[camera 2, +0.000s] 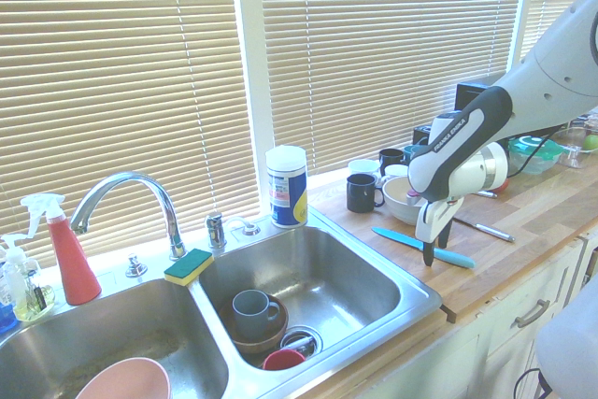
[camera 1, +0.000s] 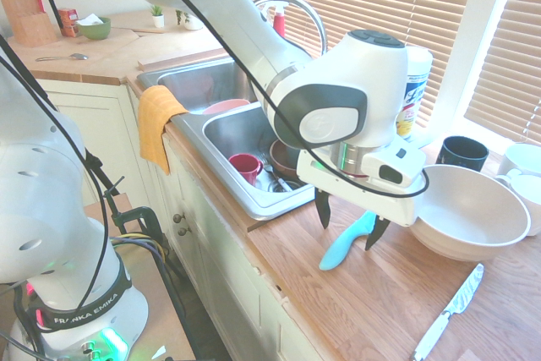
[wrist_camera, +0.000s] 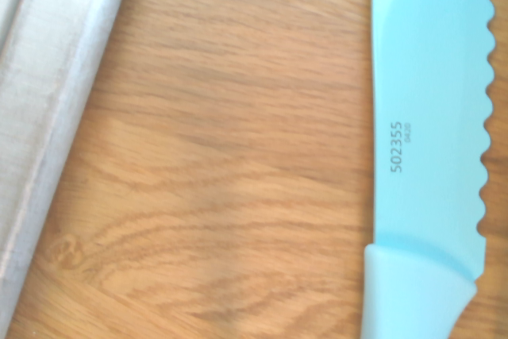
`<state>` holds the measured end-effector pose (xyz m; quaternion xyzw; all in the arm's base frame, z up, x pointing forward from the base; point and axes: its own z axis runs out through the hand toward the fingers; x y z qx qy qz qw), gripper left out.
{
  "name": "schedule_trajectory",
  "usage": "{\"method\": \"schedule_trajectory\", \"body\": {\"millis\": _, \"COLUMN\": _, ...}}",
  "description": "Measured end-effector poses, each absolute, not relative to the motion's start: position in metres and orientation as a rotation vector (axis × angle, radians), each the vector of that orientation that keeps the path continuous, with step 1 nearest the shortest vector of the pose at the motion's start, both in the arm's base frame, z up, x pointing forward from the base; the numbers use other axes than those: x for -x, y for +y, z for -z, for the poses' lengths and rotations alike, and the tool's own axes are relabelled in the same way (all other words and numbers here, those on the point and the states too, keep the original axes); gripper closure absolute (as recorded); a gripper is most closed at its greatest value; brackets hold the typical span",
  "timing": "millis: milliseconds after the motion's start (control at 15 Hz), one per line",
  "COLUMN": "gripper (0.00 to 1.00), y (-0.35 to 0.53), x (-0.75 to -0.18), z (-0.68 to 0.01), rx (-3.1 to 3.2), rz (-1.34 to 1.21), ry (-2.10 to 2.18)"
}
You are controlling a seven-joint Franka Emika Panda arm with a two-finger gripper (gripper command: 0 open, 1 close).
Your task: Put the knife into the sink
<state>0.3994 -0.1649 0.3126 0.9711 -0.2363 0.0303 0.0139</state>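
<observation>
You have bare counter (camera 1: 338, 293) lower centre around the knife (camera 1: 345, 245). White bowl (camera 1: 463, 209) crowds it at right. Cups (camera 1: 245, 165) and dishes fill the near sink (camera 1: 221, 128) basin, centre left.

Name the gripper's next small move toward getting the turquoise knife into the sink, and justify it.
Probably lower the open gripper onto the knife. The open gripper points down and is still well above it, while the knife lies flat on the countertop beside the sink, not yet gripped.

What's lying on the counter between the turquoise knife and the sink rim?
Nothing: only bare wooden countertop separates the knife from the sink rim, clearest in the wrist view.
</observation>
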Motion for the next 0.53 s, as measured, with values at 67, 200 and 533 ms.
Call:
{"method": "schedule_trajectory", "body": {"millis": 67, "gripper": 1.00, "y": -0.1646, "x": -0.3996, "z": -0.3126, "rx": -3.024, "rz": -0.095, "ry": -0.735}}
{"method": "schedule_trajectory", "body": {"millis": 200, "gripper": 1.00, "y": -0.1640, "x": -0.4000, "z": -0.3126, "rx": -3.024, "rz": -0.096, "ry": -0.735}}
{"method": "schedule_trajectory", "body": {"millis": 533, "gripper": 1.00, "y": -0.1634, "x": -0.4003, "z": -0.3120, "rx": -3.029, "rz": -0.097, "ry": -0.754}}
